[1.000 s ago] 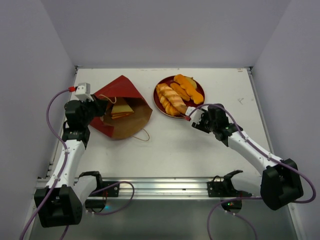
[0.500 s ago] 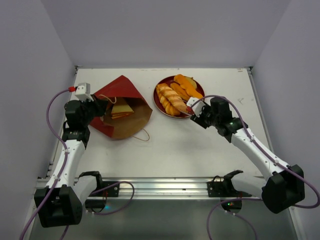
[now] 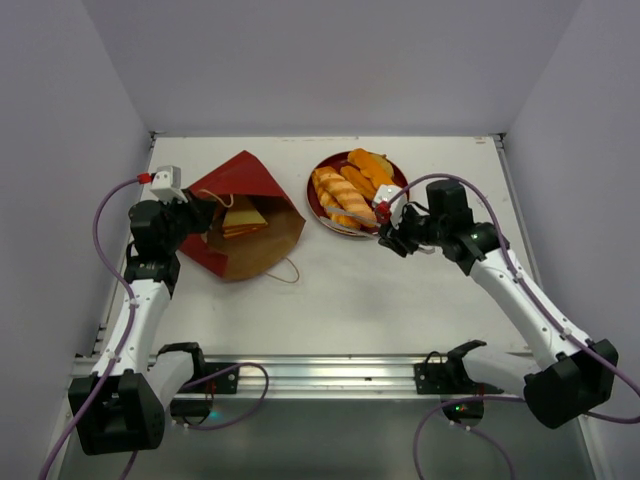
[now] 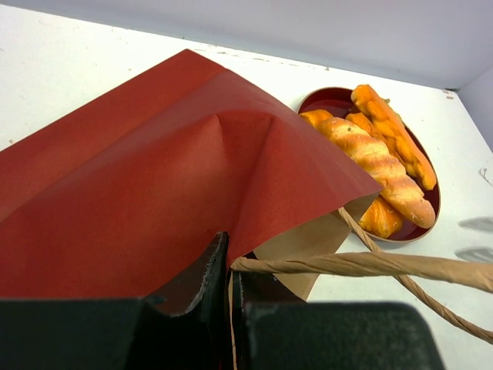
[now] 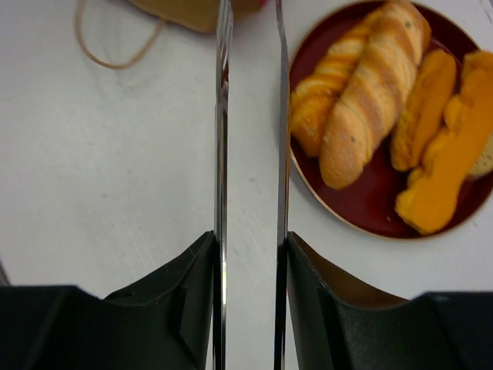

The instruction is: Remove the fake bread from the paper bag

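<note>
Overhead view: paper bag (image 3: 250,180) lies on its side at the left of the bench (image 3: 400,300), mouth turned toward the centre, brown lining exposed. Left claw (image 3: 200,214) is clamped on the bag's wall at the mouth's left corner; judged purpose, to anchor the bag and hold the mouth agape for access. One item of fake bread, the yellow sandwich wedge (image 3: 240,218), lies inside the mouth, just beside the left claw and well apart from the right claw (image 3: 390,240). Right claw sits at the near right edge of the dark red plate (image 3: 322,166), which carries the braided loaf (image 3: 345,198) and several other orange breads, so the task reads as mostly done, with at least the wedge left. Left wrist view: left claw (image 4: 229,266) is pressed together on a fold of the paper bag (image 4: 169,177); a cord handle (image 4: 362,264) crosses just beyond the tips; the wedge is hidden behind the raised red wall. Right wrist view: right claw (image 5: 250,46) is narrowly spread around a pair of empty metal tongs, bare bench showing between its fingers; the plate (image 5: 377,202) and loaf (image 5: 370,92) lie just to its right, and the bag's cord loop (image 5: 108,66) is ahead to its left.
</note>
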### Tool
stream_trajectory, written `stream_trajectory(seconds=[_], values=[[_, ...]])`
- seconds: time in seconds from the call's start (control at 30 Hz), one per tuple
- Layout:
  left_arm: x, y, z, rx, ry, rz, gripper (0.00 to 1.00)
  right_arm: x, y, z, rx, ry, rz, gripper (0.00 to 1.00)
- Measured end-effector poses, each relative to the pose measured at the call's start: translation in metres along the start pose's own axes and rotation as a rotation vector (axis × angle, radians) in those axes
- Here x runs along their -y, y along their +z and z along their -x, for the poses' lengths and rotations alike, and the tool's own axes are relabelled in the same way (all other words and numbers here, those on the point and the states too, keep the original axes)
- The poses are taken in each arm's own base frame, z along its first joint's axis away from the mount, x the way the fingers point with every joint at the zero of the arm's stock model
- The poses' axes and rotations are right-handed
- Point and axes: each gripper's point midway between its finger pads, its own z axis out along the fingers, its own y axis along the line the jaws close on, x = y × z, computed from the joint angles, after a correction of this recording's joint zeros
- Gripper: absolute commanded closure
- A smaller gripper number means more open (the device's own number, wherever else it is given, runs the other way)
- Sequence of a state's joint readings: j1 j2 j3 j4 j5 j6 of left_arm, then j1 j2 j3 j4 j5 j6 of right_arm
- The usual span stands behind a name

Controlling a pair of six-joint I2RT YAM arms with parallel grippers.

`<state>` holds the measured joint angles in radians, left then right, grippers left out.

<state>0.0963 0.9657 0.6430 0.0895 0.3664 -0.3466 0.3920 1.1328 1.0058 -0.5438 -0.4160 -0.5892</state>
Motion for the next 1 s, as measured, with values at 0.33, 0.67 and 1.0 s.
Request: stream_trajectory(seconds=[0.33, 0.67, 1.0], values=[[0.003, 0.0, -0.001, -0.002, 0.002, -0.02, 0.91, -0.084, -0.004, 0.051, 0.077, -0.091, 0.325, 0.61], [0.002, 0.0, -0.002, 0.0, 0.018, -0.023, 0.91, -0.094, 0.109, 0.091, -0.084, -0.393, 0.102, 0.6], [0.002, 0.0, -0.003, 0.0, 0.02, -0.024, 0.91, -0.077, 0.189, 0.087, -0.219, -0.564, -0.126, 0.55]])
